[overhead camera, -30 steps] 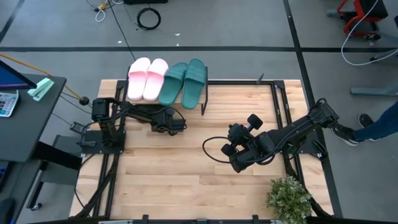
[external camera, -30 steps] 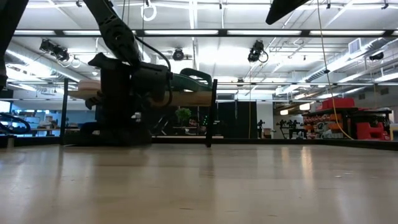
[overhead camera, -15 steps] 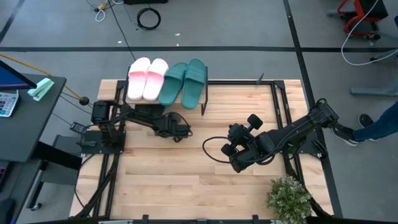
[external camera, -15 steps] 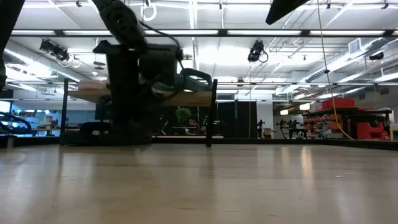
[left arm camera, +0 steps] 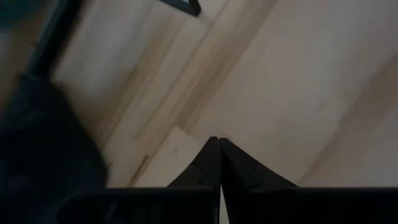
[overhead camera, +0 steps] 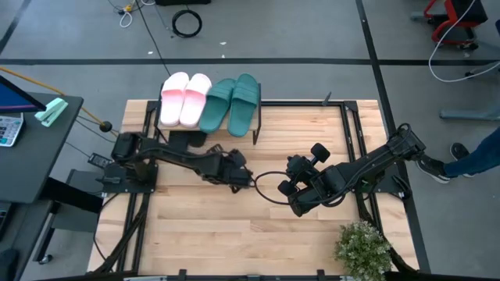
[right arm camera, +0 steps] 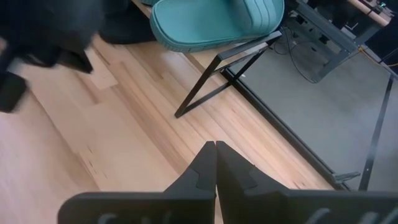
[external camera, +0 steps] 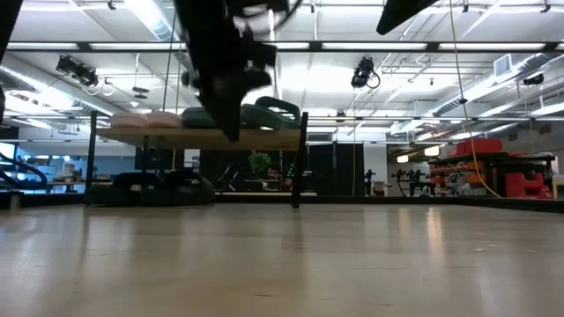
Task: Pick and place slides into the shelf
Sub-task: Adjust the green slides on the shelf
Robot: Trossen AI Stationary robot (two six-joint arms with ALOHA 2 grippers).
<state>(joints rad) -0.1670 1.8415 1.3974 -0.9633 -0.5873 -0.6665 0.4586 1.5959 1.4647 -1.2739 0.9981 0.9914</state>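
- We see the small low shelf with a light wooden plank top and thin black metal legs [overhead camera: 209, 129] at the far edge of the pale wooden worktop [overhead camera: 234, 234]; on its plank rest two pale pink foam slides [overhead camera: 185, 98] and, just beside them, two teal green foam slides [overhead camera: 231, 101], one teal toe overhanging a slanted leg in the right wrist view [right arm camera: 214, 22].
- We find black foam slides [external camera: 159, 183] lying under the plank on the worktop in the low view; whether both are there we cannot tell.
- The left gripper [overhead camera: 248, 179] reaches out over the bare middle of the worktop, away from the shelf; its fingers [left arm camera: 208, 163] are clenched tip to tip and carry nothing.
- The right gripper [overhead camera: 295, 165] waits over the right half of the worktop, its fingers [right arm camera: 205, 163] likewise pressed together and empty.
- We judge the task not yet done, though four slides are shelved on top and no slide lies loose on the open worktop.
- To move safely, we would lift the left arm clear of the shelf's legs on a high path, keep the fingers closed, and avoid brushing the overhanging teal slide.
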